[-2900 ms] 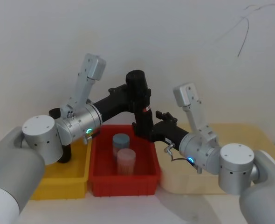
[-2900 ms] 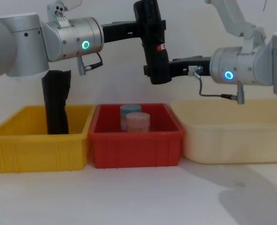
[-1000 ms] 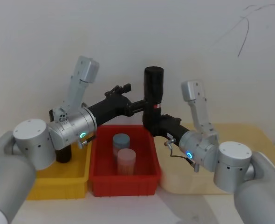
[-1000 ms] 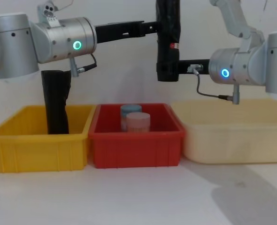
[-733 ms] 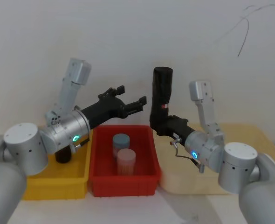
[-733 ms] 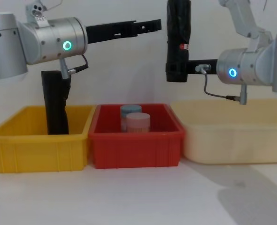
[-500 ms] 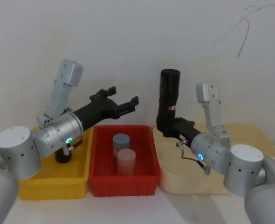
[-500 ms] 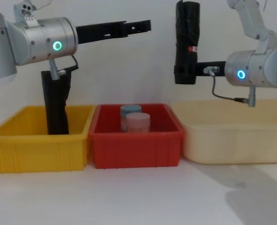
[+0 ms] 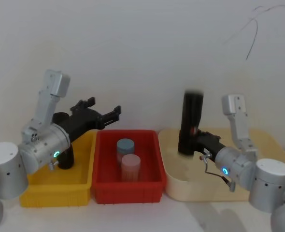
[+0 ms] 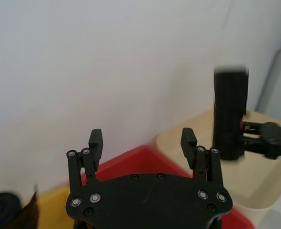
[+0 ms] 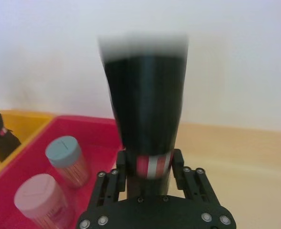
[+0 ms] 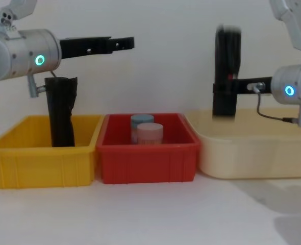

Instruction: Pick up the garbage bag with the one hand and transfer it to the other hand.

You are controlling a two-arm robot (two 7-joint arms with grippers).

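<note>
- The right pincer (image 9: 188,139) has let go of the garbage bag (image 9: 191,121), which is dropping between its opened fingers.
- The garbage bag is falling upright through the air to the right of the red bin (image 9: 128,193), over the cream tub (image 9: 181,186) adjoining that bin. In the chest view its lower end is just clear of the tub rim.
- The left pincer (image 9: 104,107) is hovering released and empty, fingers spread wide, above the left rim of the red bin and well apart from the bag.
- Judgement: the bag was in the blue-ringed pincer alone before its release, so the transfer is looking complete.
- Handling, as a judgement: the roll is looking dense and fairly stiff, likely moderate in weight and not fragile. Its glossy plastic is likely making it slippery under the finger pads.
- Hold point: with the grip that low, most of the roll was standing above the fingers, so it was risking tipping or sliding. A hold across the round body nearer mid-length would be balancing better.
- Two capped jars (image 9: 125,157) are standing inside the red bin. A matte black bundle (image 12: 61,112) is standing in the yellow bin (image 12: 38,163) to the left of the red bin. All three containers are resting on the surface (image 12: 150,214).
</note>
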